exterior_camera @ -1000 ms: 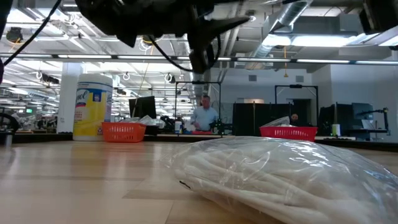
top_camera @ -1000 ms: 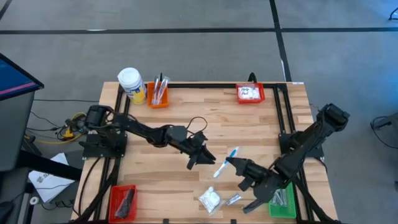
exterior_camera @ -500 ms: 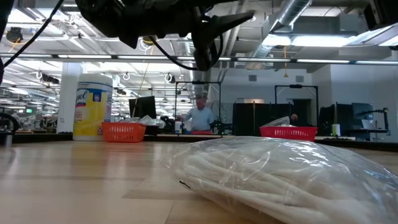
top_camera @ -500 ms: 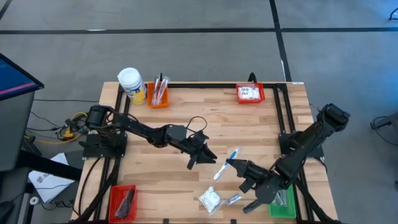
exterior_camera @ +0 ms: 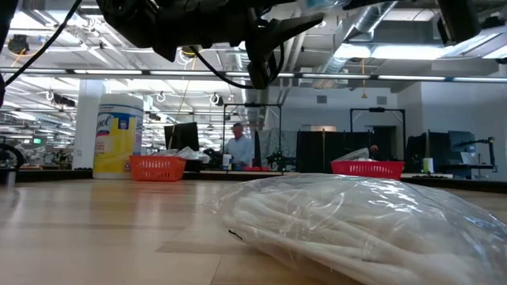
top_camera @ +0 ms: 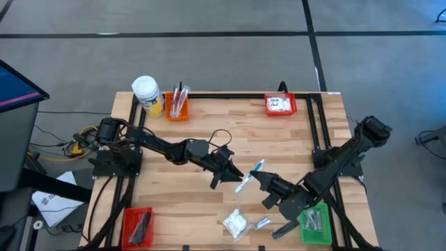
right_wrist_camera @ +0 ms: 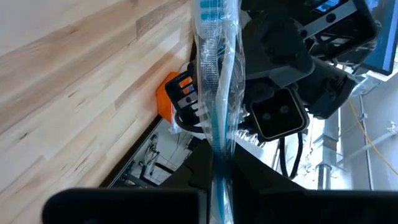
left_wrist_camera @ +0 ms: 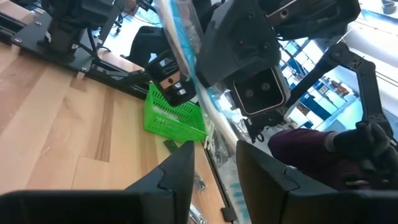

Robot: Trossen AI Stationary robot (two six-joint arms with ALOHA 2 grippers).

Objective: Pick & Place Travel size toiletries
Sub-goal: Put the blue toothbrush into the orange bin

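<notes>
Two arms met near the bench (top_camera: 167,202) centre, and the step in hand appeared to be a mid-air handover of one toothbrush (top_camera: 249,176). Left to right in the high view: the left end effector (top_camera: 228,174) hung above the bench at centre, fingers (left_wrist_camera: 176,176) apart with a gap between them, clamped on nothing. At its 3 o'clock, just beside it, the wrapped toothbrush was held off the bench. Further toward 4 o'clock, the right end effector (top_camera: 258,177) was pinched together on the toothbrush's middle, the wrapper standing up past its fingers in the right wrist view.

Remaining toiletries lay at 6 o'clock: a white packet (top_camera: 235,222) and a small sachet (top_camera: 261,223) touching the bench. An orange bin (top_camera: 176,109) at 11 o'clock already held toothbrushes.

Judged next move: bring the toothbrush between the left fingers, close them, then release the right grip. Alignment would need care, since the wrapper is slim and likely slippery.
</notes>
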